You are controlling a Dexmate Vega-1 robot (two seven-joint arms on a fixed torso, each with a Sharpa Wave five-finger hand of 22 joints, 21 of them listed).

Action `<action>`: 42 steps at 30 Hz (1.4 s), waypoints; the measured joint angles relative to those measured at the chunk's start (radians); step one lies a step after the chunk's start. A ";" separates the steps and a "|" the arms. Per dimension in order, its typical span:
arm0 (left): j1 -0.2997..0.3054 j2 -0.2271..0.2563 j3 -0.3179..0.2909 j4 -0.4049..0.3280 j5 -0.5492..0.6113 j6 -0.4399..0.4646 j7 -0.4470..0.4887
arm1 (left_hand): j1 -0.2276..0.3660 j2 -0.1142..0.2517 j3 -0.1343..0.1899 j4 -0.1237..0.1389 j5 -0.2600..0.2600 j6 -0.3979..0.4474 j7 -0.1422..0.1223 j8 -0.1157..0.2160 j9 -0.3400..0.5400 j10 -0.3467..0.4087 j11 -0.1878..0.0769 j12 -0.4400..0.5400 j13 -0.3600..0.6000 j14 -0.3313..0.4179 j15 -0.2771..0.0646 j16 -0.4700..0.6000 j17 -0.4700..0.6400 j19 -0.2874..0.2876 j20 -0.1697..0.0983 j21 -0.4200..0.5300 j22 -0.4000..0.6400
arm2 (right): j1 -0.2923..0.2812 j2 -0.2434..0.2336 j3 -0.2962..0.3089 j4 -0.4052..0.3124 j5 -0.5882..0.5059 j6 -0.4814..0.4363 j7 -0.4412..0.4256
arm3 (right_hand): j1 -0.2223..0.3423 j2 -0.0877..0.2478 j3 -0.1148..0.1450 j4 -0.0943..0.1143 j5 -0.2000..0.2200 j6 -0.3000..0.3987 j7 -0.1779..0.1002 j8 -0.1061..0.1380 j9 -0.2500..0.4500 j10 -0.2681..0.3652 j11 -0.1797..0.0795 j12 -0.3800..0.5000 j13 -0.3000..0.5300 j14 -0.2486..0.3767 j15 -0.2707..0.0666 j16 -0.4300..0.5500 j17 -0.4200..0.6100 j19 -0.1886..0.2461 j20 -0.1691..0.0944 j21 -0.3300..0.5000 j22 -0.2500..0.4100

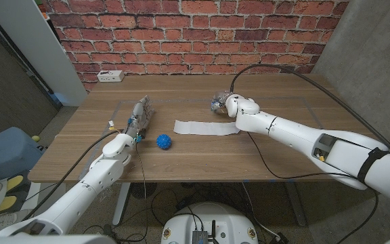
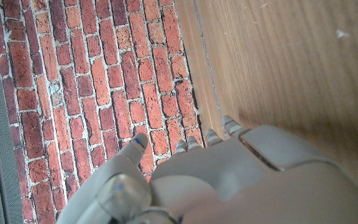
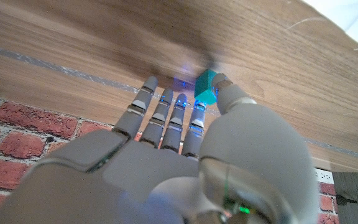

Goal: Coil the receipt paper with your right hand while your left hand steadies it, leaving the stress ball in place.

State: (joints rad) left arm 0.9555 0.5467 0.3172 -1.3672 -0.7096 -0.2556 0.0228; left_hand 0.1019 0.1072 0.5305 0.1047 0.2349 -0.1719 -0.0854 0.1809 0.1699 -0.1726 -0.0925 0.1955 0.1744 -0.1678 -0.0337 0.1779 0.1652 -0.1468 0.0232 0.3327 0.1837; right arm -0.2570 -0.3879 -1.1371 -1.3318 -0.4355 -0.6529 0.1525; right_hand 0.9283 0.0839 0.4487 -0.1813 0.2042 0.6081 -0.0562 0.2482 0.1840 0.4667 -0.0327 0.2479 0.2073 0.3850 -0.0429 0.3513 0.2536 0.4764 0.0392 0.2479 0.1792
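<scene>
Left hand [image 1: 139, 116] is sitting at the near-left part of the wooden table [image 1: 263, 163], fingers reaching away from the robot, holding nothing; in the left wrist view the left hand [image 2: 229, 180] is showing its back with fingers [image 2: 230, 126] lying side by side and only their tips peeking over the knuckles, so how far apart they are spreading is hard to judge. Just beside it toward the middle, the blue spiky stress ball [image 1: 164, 141] is resting on the wood, apart from the hand. Right hand [image 1: 221, 103] is hovering or resting at the far end of the right forearm, just beyond the receipt paper [image 1: 205, 127], partly hidden by its own wrist; whether it is touching the paper cannot be told. In the right wrist view the right hand [image 3: 166, 155] is stretching its fingers [image 3: 143, 106] straight and slightly fanned toward the tabletop, gripping nothing, with a small teal block [image 3: 206, 87] sitting by the thumb tip, its nature unclear. Receipt paper is lying flat as a white strip, uncoiled, at table centre between the two hands, just right of the ball. White power strip [image 1: 110, 76] is sitting at the far-left table edge under the brick wall [image 1: 202, 30]; no writing is legible anywhere.
</scene>
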 measured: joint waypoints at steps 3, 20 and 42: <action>0.001 0.001 0.000 -0.002 0.000 0.000 0.000 | 0.000 0.000 0.000 0.000 0.000 0.000 0.000 0.000 0.000 0.000 0.000 0.000 0.000 0.000 0.000 0.000 0.000 0.000 0.000 0.000 0.000 | 0.000 0.006 -0.002 0.015 -0.005 -0.005 -0.015 | 0.038 -0.004 -0.013 0.004 0.000 0.071 0.011 0.020 0.005 0.019 -0.006 0.002 0.000 0.022 -0.001 0.015 0.008 0.011 0.001 0.001 0.004; 0.002 0.007 0.000 -0.010 -0.001 0.008 -0.002 | 0.000 0.000 0.000 0.000 0.000 0.000 0.000 0.000 0.000 0.000 0.000 0.000 0.000 0.000 0.000 0.000 0.000 0.000 0.000 -0.004 0.000 | -0.058 -0.013 0.033 -0.003 -0.011 0.020 -0.128 | 0.123 0.023 -0.059 0.027 0.000 0.232 0.022 0.099 0.008 0.153 -0.024 0.026 0.004 0.119 -0.002 0.075 0.039 0.067 -0.014 0.023 0.005; -0.022 0.008 0.016 0.010 -0.006 0.020 -0.046 | 0.005 0.005 -0.004 -0.004 0.000 0.000 0.000 0.000 0.000 -0.004 0.004 0.000 0.000 0.000 0.000 0.000 0.000 0.004 0.004 -0.011 0.000 | -0.158 -0.097 0.074 -0.243 -0.058 -0.052 -0.145 | 0.113 0.034 -0.062 0.031 -0.003 0.232 0.022 0.099 0.008 0.182 -0.021 0.026 0.004 0.126 -0.005 0.074 0.029 0.072 -0.009 0.023 0.005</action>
State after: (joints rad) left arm 0.9331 0.5543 0.3336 -1.3574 -0.7153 -0.2352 -0.0228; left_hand 0.1072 0.1126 0.5263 0.1006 0.2349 -0.1718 -0.0854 0.1809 0.1698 -0.1761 -0.0890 0.1956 0.1744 -0.1678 -0.0337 0.1779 0.1652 -0.1431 0.0268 0.3212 0.1836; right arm -0.4151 -0.4845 -1.0634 -1.5744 -0.4932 -0.7048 0.0070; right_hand 1.0409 0.1176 0.3865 -0.1499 0.2010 0.8404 -0.0341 0.3474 0.1921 0.6488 -0.0535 0.2738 0.2116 0.5109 -0.0482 0.4258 0.2831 0.5489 0.0305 0.2708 0.1840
